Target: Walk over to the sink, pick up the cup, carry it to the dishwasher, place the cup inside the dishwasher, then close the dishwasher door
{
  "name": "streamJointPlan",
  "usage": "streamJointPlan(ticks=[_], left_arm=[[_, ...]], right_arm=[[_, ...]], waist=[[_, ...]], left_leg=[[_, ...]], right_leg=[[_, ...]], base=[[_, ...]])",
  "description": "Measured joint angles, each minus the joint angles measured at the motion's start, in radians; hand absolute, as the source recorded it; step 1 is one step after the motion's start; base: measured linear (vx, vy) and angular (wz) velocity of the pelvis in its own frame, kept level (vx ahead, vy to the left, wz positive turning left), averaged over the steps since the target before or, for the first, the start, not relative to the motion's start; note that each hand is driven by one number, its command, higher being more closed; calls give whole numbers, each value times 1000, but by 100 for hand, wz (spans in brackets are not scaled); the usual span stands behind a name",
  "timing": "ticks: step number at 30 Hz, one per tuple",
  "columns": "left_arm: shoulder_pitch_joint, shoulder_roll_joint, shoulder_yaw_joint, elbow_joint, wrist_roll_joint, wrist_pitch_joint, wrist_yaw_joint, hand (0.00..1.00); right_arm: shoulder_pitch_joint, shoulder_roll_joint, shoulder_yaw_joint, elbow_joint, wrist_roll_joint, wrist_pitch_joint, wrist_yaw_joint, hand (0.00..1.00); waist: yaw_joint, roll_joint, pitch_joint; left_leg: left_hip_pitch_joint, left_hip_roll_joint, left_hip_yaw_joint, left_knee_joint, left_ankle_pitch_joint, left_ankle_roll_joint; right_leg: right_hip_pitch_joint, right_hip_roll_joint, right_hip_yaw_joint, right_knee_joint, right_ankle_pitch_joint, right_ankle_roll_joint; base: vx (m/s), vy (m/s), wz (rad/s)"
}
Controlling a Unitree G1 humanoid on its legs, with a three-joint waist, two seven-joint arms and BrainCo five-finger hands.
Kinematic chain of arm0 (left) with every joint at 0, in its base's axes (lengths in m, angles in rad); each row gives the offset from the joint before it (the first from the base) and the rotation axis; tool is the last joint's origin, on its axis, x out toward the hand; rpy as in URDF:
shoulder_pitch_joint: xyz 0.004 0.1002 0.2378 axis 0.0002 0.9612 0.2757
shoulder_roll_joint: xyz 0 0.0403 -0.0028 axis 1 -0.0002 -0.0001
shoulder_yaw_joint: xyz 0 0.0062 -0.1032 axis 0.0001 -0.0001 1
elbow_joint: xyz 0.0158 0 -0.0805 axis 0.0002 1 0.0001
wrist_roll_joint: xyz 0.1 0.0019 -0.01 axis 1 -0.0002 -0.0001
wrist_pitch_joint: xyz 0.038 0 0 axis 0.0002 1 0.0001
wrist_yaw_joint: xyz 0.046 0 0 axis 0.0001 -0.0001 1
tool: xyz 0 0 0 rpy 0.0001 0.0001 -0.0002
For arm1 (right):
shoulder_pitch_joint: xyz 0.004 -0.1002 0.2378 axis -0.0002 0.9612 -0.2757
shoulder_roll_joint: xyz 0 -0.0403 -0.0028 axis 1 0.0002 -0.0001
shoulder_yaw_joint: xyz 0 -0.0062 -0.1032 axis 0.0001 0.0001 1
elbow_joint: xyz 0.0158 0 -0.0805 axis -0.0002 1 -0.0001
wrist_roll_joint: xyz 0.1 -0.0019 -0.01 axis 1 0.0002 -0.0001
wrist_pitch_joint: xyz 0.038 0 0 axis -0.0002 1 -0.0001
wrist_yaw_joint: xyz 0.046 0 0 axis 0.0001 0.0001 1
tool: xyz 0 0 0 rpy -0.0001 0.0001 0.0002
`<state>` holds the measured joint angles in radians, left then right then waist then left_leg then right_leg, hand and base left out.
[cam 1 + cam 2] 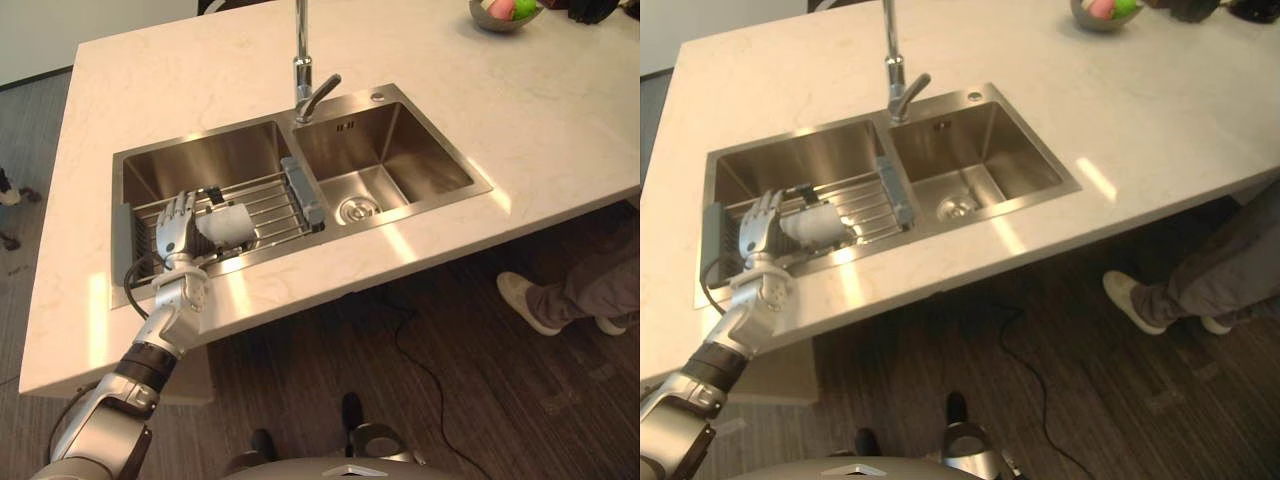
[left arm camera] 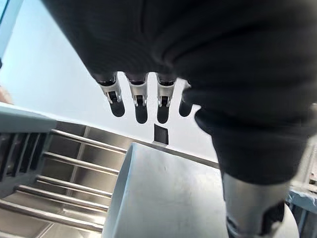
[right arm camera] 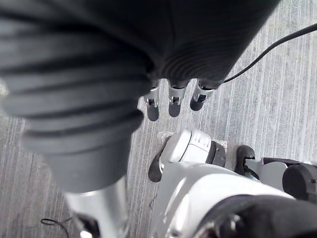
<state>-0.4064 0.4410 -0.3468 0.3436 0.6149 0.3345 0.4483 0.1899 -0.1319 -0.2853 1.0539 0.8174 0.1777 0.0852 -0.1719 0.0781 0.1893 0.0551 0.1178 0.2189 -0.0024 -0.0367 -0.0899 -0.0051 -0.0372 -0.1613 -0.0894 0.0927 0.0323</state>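
Stainless 2-basin sink set in a cream stone counter. Left basin: wire rack spans it, with 1 white cup lying on its side about mid-rack. Right basin: drain in the floor. Faucet stands behind the divider, top cut off by the frame.

Bowl at the counter's far edge is also cut off. It holds pink and green pieces, can't tell what they are. Person's legs and a light shoe show by the counter's right corner.

Left hand is over the rack just left of the cup, fingers straight, nothing gripped. Wrist view shows the cup under the fingertips with the thumb alongside; can't tell if they touch. Right hand hangs above the floor, fingers loose, holding nothing.
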Motion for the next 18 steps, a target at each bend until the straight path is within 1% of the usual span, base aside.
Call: streamJointPlan(ticks=[1, 5, 8, 10, 12, 15, 18], left_arm=[[-3, 13, -18, -2, 0, 1, -11, 0], [-8, 19, -39, -20, 1, 16, -47, 0], [-9, 18, -68, -23, 51, 15, -59, 0], [-9, 17, -91, -23, 136, 13, -63, 0], [-9, 13, -93, -20, 156, 19, -64, 0], [-12, 13, -104, -19, 155, 61, -66, 0], [-19, 15, -120, -17, 153, 89, -66, 0]], right_arm=[[0, -1, 0, -2, 0, -1, 1, 0], [0, -3, 9, -8, 0, -9, 12, 0], [-7, -4, 17, -9, 1, -19, 22, 0], [-15, -10, 44, -9, 2, -19, 21, 0], [-16, -15, 49, -9, 2, -14, 15, 0], [-15, -17, 48, -6, 4, 5, -2, 0], [-15, -18, 46, 4, 10, 6, -4, 0]], waist=[[0, 2, 1], [1, 7, -1], [1, 10, -3], [-3, 9, -2], [-9, 9, -2], [-18, 8, -2], [-21, 5, 0]], left_leg=[[0, 3, 0, 0, -1, -1], [1, 4, -4, 0, 0, -7], [1, 1, -11, 0, 2, -1], [1, -3, -11, 1, 1, 2], [1, -5, -12, 1, 1, 3], [1, -6, -12, 1, 1, 3], [1, -6, -14, 1, 1, 4]], right_leg=[[0, 1, 0, 0, 1, 2], [2, 4, -5, 0, -2, 5], [6, 4, -11, 0, 0, 3], [6, 1, -11, 0, 1, 4], [7, -1, -12, 0, 0, 5], [7, -5, -13, 0, -1, 7], [8, -8, -15, 0, -1, 8]], base=[[0, 0, 0], [47, 13, 3], [30, 18, 6], [0, 0, 0], [0, 0, 0], [0, 0, 0], [0, 0, 0]])
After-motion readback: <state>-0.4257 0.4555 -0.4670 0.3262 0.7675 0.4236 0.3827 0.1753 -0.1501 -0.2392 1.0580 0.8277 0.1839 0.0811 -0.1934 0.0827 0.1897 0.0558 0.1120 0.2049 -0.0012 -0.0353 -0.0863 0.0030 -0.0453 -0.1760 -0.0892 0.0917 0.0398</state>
